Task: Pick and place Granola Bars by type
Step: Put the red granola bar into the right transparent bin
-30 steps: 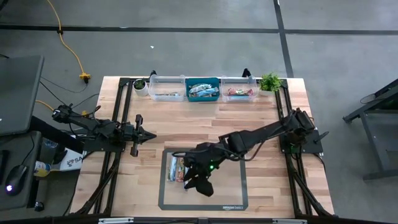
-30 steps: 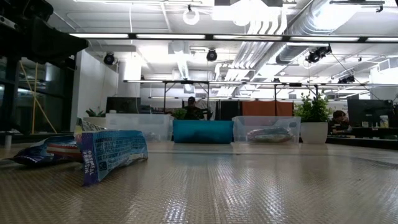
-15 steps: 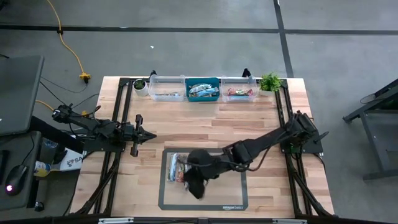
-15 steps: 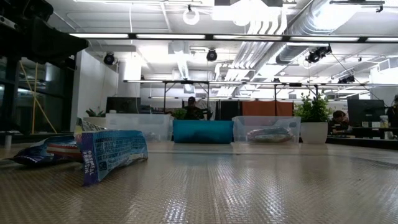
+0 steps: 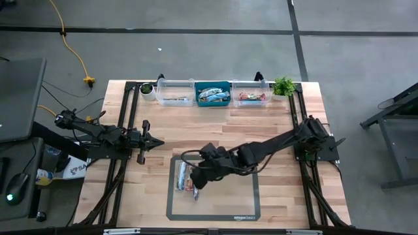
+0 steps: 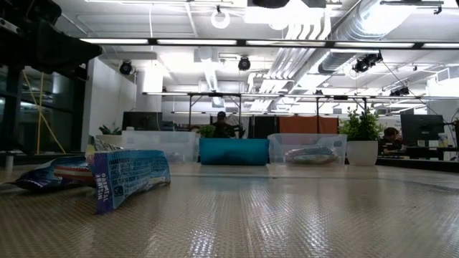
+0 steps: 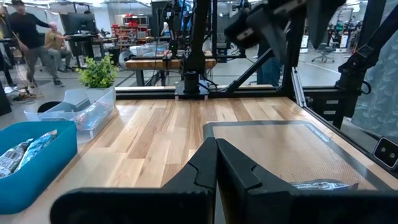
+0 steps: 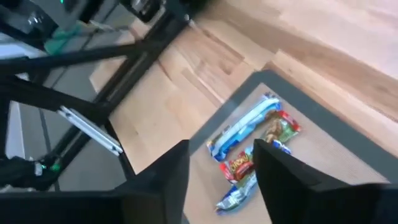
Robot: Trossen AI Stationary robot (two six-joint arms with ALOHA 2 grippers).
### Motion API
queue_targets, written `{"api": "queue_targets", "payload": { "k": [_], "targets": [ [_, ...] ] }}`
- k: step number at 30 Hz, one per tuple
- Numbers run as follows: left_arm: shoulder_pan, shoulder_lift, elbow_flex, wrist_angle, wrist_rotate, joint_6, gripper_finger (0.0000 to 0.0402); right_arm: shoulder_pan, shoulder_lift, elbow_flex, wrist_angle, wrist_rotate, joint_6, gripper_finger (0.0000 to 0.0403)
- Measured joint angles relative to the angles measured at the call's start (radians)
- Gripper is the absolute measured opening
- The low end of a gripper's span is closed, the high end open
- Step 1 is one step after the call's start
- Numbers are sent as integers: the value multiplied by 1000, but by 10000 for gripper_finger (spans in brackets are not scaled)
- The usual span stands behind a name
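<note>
While the right gripper (image 5: 198, 181) hung open and empty, the Granola Bars (image 5: 187, 179) lay by the mat's (image 5: 241, 202) left edge; light, crinkly, slippery, probably best pinched across the middle.

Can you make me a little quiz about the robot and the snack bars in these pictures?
1. True or false: the right gripper hangs over the small pile of shiny-wrapped granola bars on the dark grey mat.
2. Which of the three bins at the table's far edge is solid blue? A: the middle one. B: the one beside the plant.
3. Fill in: the right gripper's fingers are ____.

Key: 1 true; 2 A, the blue plastic bin; 3 open.
</note>
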Motion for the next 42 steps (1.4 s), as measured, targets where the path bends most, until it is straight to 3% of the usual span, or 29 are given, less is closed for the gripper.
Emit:
{"api": "queue_targets", "payload": {
  "k": [12, 19, 31, 42],
  "targets": [
    [0, 0, 0, 0, 0, 0, 1, -78, 193, -1, 143, -166, 72, 250],
    [0, 0, 0, 0, 0, 0, 1, -128, 257, -2, 284, -273, 69, 251],
    [0, 0, 0, 0, 0, 0, 1, -177, 258, -2, 85, -264, 58, 251],
    [0, 0, 0, 0, 0, 0, 1, -198, 293, 0, 63, -286, 24, 251]
  ]
}}
